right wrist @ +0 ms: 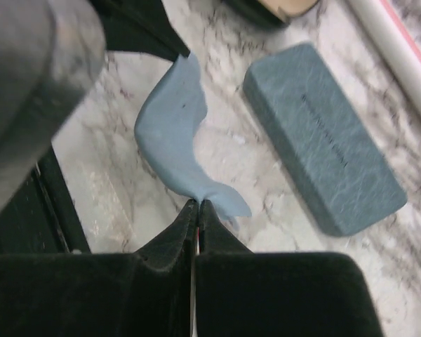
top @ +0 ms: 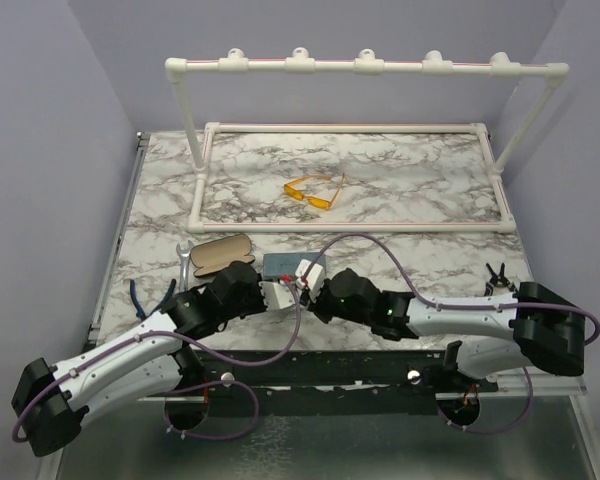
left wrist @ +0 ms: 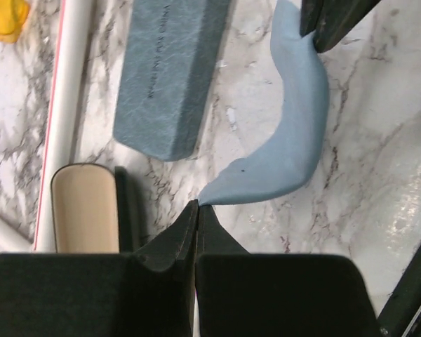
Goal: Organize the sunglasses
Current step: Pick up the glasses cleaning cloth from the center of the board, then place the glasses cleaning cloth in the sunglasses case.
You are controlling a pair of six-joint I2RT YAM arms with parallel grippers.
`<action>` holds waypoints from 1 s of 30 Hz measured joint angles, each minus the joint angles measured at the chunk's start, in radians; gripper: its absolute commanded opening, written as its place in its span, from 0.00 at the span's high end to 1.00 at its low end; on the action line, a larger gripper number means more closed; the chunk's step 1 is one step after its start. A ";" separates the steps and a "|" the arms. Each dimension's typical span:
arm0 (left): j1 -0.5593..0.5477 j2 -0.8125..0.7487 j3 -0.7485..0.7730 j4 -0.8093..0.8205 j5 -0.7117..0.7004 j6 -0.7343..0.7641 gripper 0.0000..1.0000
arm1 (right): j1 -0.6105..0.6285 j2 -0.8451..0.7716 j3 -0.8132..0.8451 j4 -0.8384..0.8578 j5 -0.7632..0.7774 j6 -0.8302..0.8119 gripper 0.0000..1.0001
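Observation:
The yellow-orange sunglasses (top: 315, 192) lie on the marble inside the white pipe frame; a corner of them shows in the left wrist view (left wrist: 3, 17). A small dark wiry thing (top: 497, 273) by the right arm may be the dark wire pair; it is too small to tell. My left gripper (left wrist: 198, 205) is shut on one corner of a light blue cloth (left wrist: 288, 140). My right gripper (right wrist: 198, 203) is shut on the opposite corner of that cloth (right wrist: 172, 126). The cloth hangs between them just above the table. Both grippers meet near the table's front middle (top: 295, 290).
The grey-blue rectangular case (top: 285, 265) (left wrist: 168, 70) (right wrist: 323, 140) lies just beyond the grippers. The black oval case (top: 220, 255) (left wrist: 84, 207), tan inside, lies to its left. A wrench (top: 185, 262) and blue-handled pliers (top: 145, 295) lie at the left. The white pipe rack (top: 350, 225) stands behind.

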 measured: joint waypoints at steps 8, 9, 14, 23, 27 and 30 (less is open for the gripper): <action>0.117 -0.080 0.053 -0.065 -0.138 -0.031 1.00 | -0.132 0.094 0.154 0.070 -0.124 -0.103 0.99; 0.137 -0.087 0.057 -0.066 -0.150 -0.032 1.00 | -0.143 0.117 0.178 0.077 -0.136 -0.114 0.99; 0.247 -0.109 0.066 -0.062 -0.209 -0.026 1.00 | -0.193 0.264 0.315 0.125 -0.222 -0.166 0.99; 0.337 -0.074 0.066 0.022 -0.301 0.074 1.00 | -0.249 0.474 0.507 0.223 -0.351 -0.206 0.99; 0.451 -0.005 0.066 0.103 -0.292 0.139 1.00 | -0.259 0.551 0.579 0.251 -0.385 -0.219 1.00; 0.552 0.049 0.066 0.144 -0.253 0.171 1.00 | -0.266 0.594 0.612 0.260 -0.399 -0.229 1.00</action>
